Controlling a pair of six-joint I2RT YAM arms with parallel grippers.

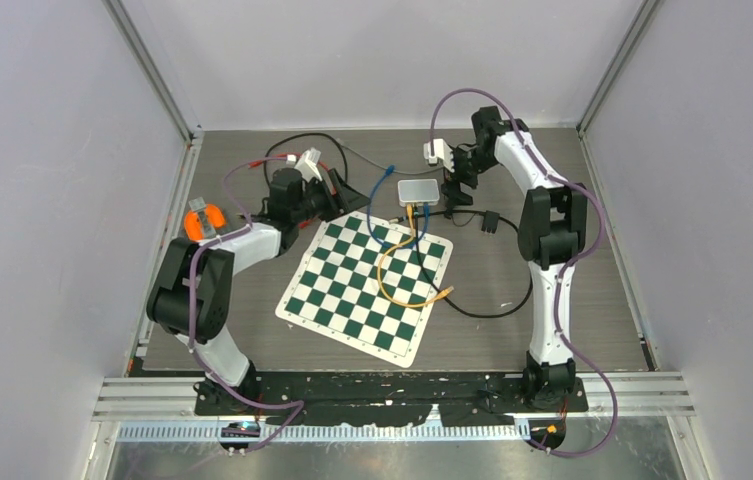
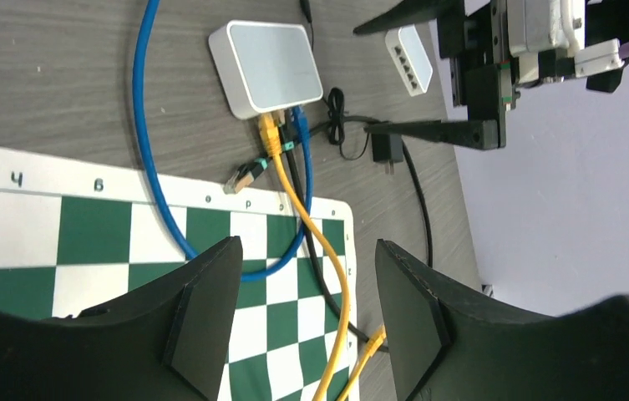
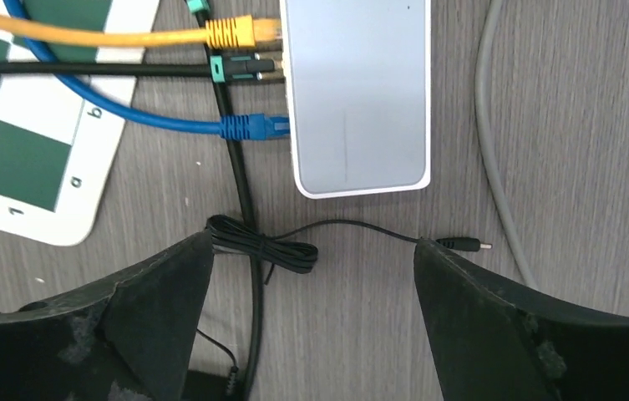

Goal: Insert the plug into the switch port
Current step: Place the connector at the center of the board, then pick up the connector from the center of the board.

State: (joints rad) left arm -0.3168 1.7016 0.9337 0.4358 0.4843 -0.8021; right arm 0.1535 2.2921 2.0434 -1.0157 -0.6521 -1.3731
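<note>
Top, left-wrist and right-wrist views of a grey wood-grain worktop (image 1: 592,300). The switch (image 3: 357,92) is a flat, smooth, pale rectangular box with rounded corners. It lies beyond the far edge of a flexible green-and-white chessboard mat (image 1: 362,290).

Three cable ends sit in ports along one side of the switch. They are a ribbed yellow plug (image 3: 240,33), a black plug (image 3: 248,67) with a teal collar, and a ribbed blue plug (image 3: 252,127). A loose plug (image 2: 242,176), metallic with a teal collar, rests at the mat's far edge, near the switch but apart from it. A thin black cord with a knotted bundle ends in a small barrel connector (image 3: 461,245), which lies free on the worktop beside a grey cable (image 3: 494,167).

The left arm is folded at the elbow with its forearm low. The left tool (image 2: 306,246) points across the mat toward the switch, and its matte black fingers are spread with nothing between them. The right arm stands tall with a raised elbow and its wrist turned downward. The right tool (image 3: 312,244) hovers above the worktop, spread wide and gripping nothing. The switch lies just ahead of its fingers (image 3: 160,292), and the blue plug is ahead and to the left of the gap.
</note>
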